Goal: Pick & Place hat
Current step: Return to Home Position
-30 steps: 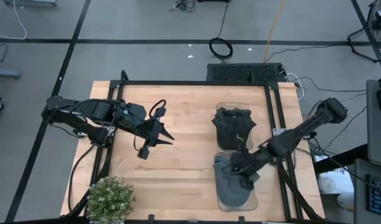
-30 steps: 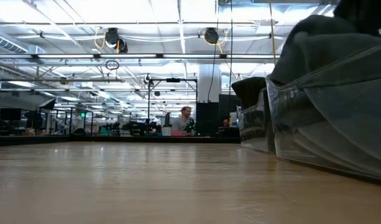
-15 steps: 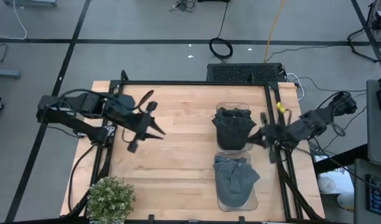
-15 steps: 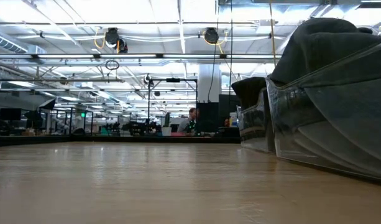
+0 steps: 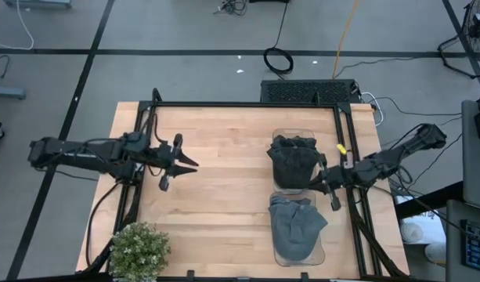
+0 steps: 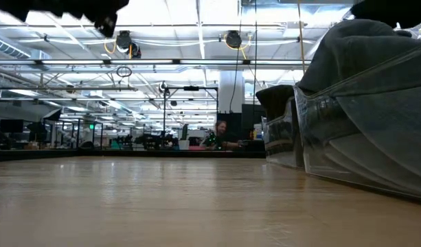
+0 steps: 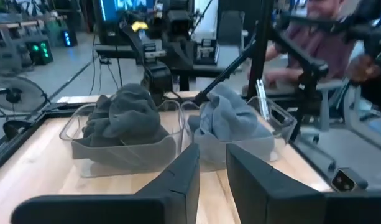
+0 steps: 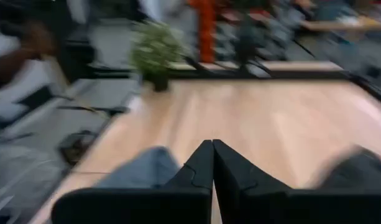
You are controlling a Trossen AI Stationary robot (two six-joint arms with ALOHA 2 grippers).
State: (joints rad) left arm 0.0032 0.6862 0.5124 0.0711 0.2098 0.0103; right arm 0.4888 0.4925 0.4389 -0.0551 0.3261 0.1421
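Note:
A grey hat lies bunched in the near clear bin, and a dark hat fills the far clear bin. Both bins stand on the right half of the wooden table. My right gripper is shut and hovers at the bins' right side, level with the gap between them; its wrist view shows the shut fingers above the grey hat and the dark hat. My left gripper is open by a narrow gap over the table's left part, facing the bins.
A small potted plant stands at the table's near left corner. Bare wood lies between the left gripper and the bins. A black frame runs along the right edge beside the bins. People show beyond the table.
My right gripper has risen off the grey hat in the near bin and drawn back toward the table's right edge, ending beside the bins. The grey hat stays in its bin. My left gripper has pulled back toward the left edge and a little toward the far side.

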